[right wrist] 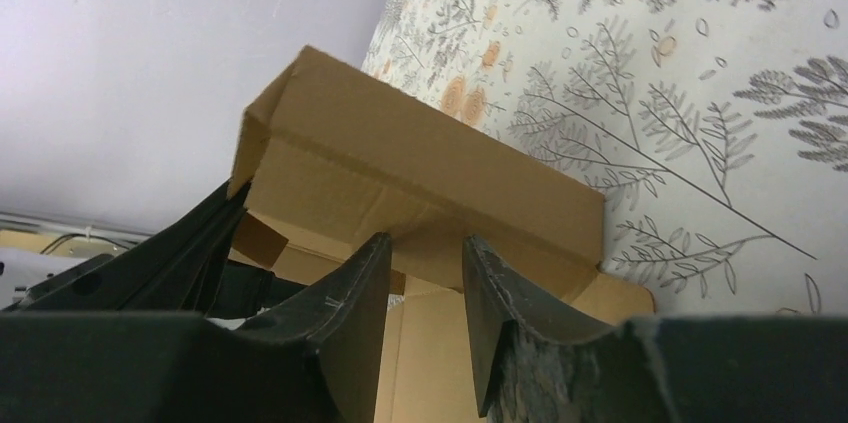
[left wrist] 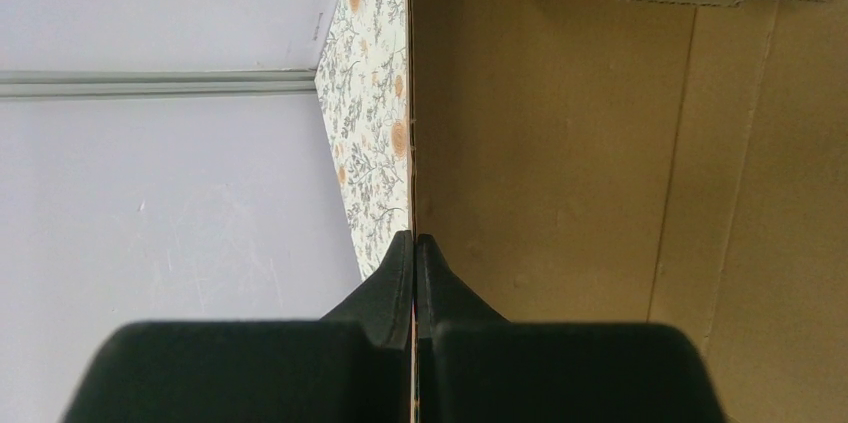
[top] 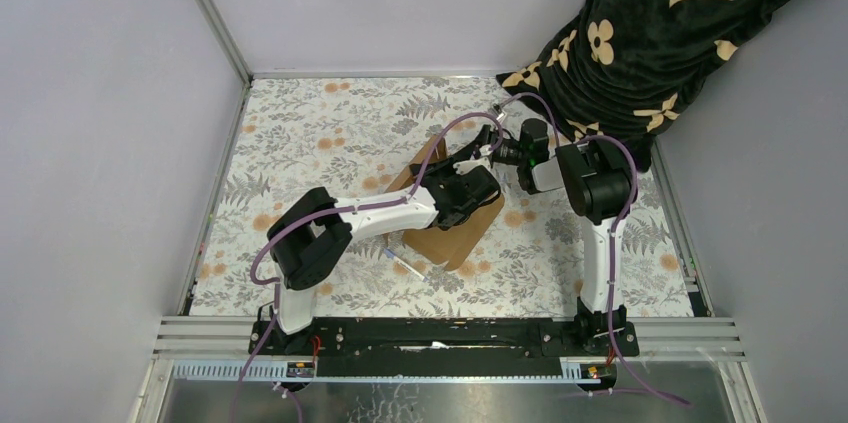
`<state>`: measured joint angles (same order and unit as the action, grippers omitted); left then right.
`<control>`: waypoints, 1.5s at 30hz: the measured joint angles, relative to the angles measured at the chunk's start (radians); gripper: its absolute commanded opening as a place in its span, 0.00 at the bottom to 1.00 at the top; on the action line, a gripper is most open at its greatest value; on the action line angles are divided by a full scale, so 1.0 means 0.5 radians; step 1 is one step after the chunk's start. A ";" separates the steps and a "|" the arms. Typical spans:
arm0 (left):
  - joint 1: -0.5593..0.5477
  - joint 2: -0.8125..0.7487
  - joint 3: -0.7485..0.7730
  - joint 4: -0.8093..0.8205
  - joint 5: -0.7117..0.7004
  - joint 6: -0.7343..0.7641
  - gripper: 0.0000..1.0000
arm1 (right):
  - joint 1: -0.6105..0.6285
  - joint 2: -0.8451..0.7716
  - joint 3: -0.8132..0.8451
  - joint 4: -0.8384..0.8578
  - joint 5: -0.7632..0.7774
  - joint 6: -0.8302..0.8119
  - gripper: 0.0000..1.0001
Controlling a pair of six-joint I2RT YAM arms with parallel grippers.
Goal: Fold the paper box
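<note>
Evidently the left gripper [left wrist: 413, 238] is clenched on a thin edge of the paper box [top: 455, 233], which is spread at the middle of the floral table [top: 300, 133]. The right gripper [right wrist: 427, 240] is held parted at the sheet's one o'clock end, with nothing clasped. One wall is raised there. The six o'clock part is seen flat, so most of the folding is judged undone.

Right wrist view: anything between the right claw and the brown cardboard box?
Nothing visible does. The right claw stands open right at the raised flap of the brown cardboard box. The left claw, shut, is at the box off to one side, not in the path.
</note>
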<state>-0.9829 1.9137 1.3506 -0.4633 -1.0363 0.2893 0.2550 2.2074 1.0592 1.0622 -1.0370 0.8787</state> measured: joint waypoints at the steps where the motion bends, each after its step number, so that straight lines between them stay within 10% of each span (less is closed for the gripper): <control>1: 0.000 -0.001 -0.010 0.014 -0.005 0.006 0.00 | 0.001 0.001 -0.021 0.076 0.001 0.023 0.42; 14: 0.001 -0.024 -0.072 0.108 -0.013 0.072 0.00 | 0.008 0.172 -0.015 0.655 0.004 0.224 0.49; 45: 0.008 -0.094 -0.145 0.120 0.066 0.125 0.00 | 0.101 0.220 0.204 0.402 -0.030 -0.195 0.60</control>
<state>-0.9787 1.8668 1.2781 -0.4034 -1.0035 0.3519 0.3058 2.3177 1.1610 1.2633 -1.0519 0.7815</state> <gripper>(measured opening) 0.008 0.600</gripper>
